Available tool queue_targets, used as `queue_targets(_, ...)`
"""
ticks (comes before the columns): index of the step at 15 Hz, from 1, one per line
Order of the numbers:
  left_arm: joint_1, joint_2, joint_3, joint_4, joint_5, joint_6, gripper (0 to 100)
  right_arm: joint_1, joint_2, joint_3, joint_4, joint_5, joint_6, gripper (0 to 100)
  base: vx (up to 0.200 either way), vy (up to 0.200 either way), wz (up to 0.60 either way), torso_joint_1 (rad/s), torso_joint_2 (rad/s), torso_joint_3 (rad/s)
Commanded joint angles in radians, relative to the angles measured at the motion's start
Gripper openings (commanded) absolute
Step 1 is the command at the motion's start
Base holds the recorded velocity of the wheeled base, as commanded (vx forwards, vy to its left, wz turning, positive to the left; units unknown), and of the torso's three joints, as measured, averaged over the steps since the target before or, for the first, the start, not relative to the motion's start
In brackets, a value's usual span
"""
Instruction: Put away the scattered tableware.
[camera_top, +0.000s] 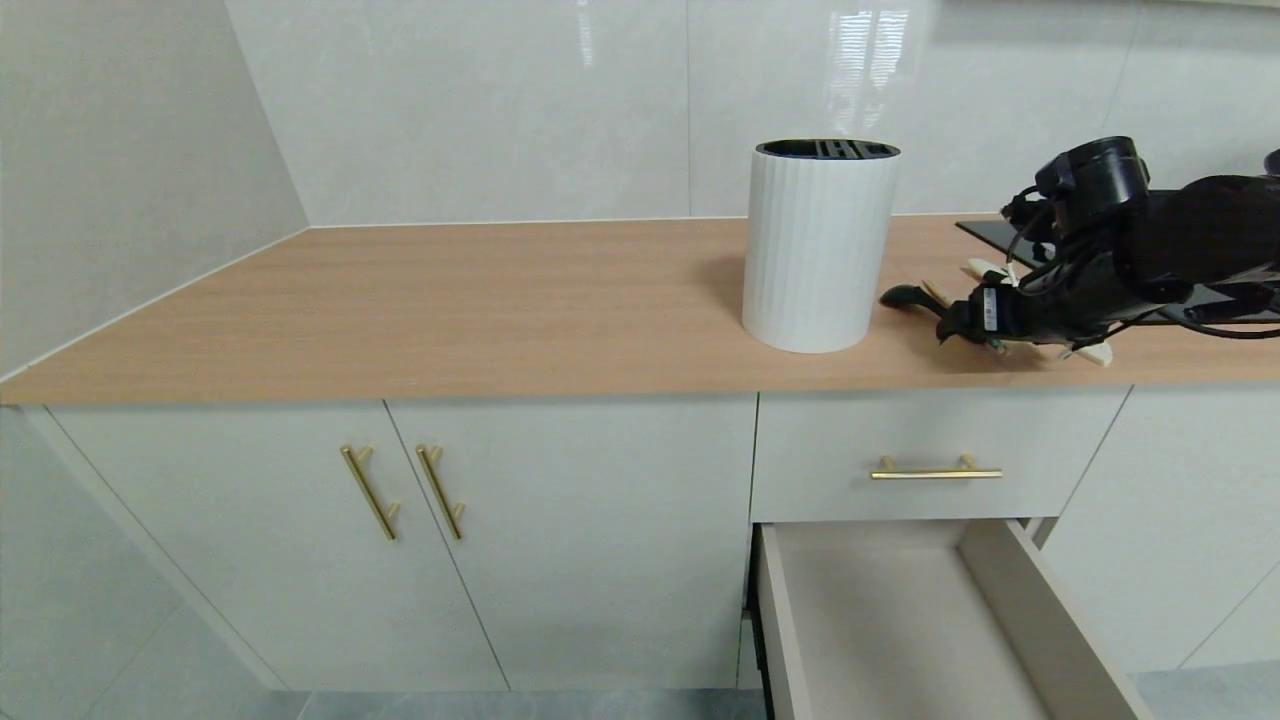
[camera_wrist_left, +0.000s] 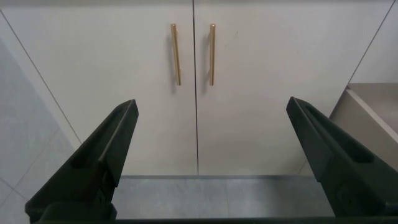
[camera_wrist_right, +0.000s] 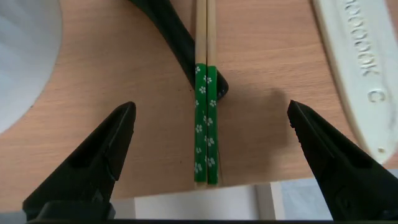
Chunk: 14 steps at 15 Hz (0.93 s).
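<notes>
A pair of wooden chopsticks (camera_wrist_right: 206, 118) with green flowered ends lies on the wooden counter (camera_top: 500, 300), partly across a black spoon (camera_wrist_right: 177, 46). A white utensil (camera_wrist_right: 357, 68) lies beside them. My right gripper (camera_wrist_right: 208, 168) hovers open just above the green ends, one finger on either side and neither touching. In the head view the right gripper (camera_top: 965, 325) sits low over the counter to the right of the white ribbed holder (camera_top: 820, 245), with the black spoon (camera_top: 905, 296) between them. My left gripper (camera_wrist_left: 211, 168) is open and empty, facing the cabinet doors (camera_wrist_left: 196, 93).
The lower drawer (camera_top: 900, 620) below the counter's right part stands pulled out, with nothing in it; the drawer above (camera_top: 935, 470) is closed. A flat black panel (camera_top: 1000, 235) lies on the counter behind the right arm. The counter left of the holder is bare.
</notes>
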Motion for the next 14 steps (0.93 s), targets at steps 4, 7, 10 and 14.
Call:
queue_targets(4, 0.000, 0.002, 0.000, -0.001, 0.000, 0.000, 100, 0.001, 0.019, -0.011, 0.000, -0.001, 0.007, 0, 0.000, 0.000, 0.00, 0.000, 0.00, 0.000)
queue_targets(7, 0.000, 0.002, 0.000, -0.001, 0.000, 0.000, 100, 0.001, 0.018, -0.009, 0.003, -0.001, 0.005, 0, 0.000, 0.000, 0.00, 0.000, 0.00, 0.000)
queue_targets(10, 0.000, 0.002, 0.000, -0.001, 0.000, 0.000, 100, 0.001, 0.015, -0.009, 0.004, -0.002, 0.005, 0, 0.000, 0.000, 0.00, 0.000, 0.00, 0.000)
queue_targets(14, 0.000, 0.002, 0.000, -0.001, 0.000, 0.000, 100, -0.001, -0.008, -0.008, 0.004, -0.005, 0.010, 0, 0.000, 0.000, 0.00, 0.000, 0.00, 0.000)
